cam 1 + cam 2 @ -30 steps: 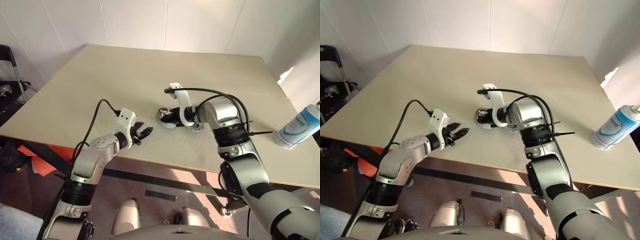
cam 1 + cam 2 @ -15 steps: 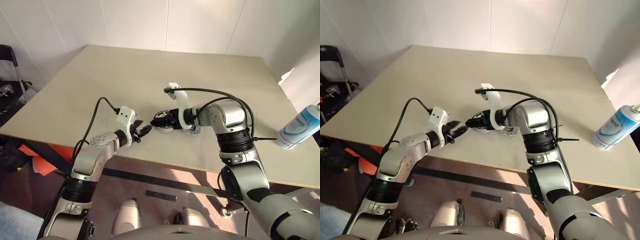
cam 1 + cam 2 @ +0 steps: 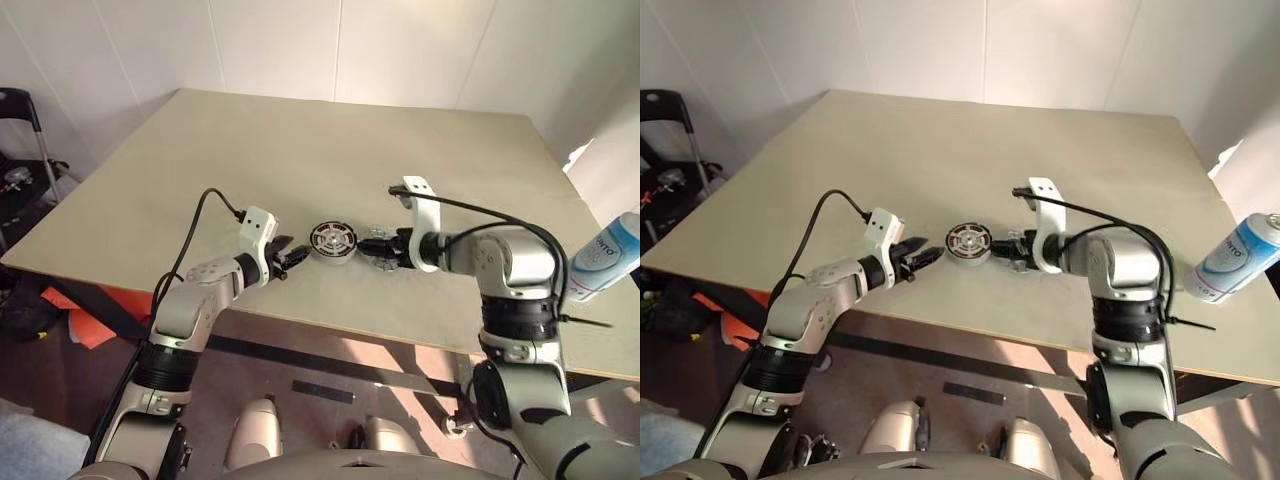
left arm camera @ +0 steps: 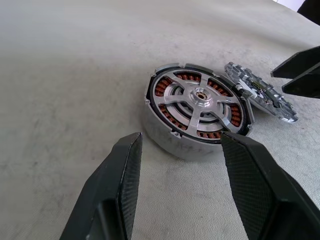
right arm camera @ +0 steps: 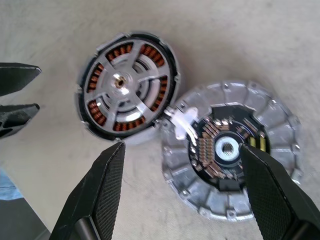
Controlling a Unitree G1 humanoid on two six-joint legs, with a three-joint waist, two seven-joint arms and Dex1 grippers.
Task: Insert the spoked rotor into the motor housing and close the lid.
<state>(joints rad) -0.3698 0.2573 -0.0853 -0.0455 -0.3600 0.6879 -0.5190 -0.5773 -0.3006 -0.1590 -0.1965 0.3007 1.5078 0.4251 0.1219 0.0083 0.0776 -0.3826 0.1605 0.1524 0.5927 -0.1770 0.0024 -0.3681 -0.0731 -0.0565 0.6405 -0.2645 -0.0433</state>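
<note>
Rotor (image 4: 199, 107) sits in your housing (image 4: 172, 140); lid (image 5: 231, 150) lies touching beside it; left gripper (image 4: 182, 165) and right gripper (image 5: 182, 185) spread, empty.

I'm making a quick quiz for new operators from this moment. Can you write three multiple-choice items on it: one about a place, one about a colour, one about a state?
1. Where does the lid lie?
A. On the table beside the motor housing
B. Closed on top of the housing
C. Clamped in the left gripper

2. What colour are the windings seen through the spoked rotor?
A. Blue
B. Copper-orange
C. Green

3. How does the right gripper stand?
A. Shut on the lid
B. Shut on the housing
C. Open, holding nothing

Key: 1 A, the right wrist view shows the lid tilted on the table against the housing's edge. 2 B, orange coils show between the spokes in both wrist views. 3 C, its fingers stand wide apart over the lid with nothing between them.
</note>
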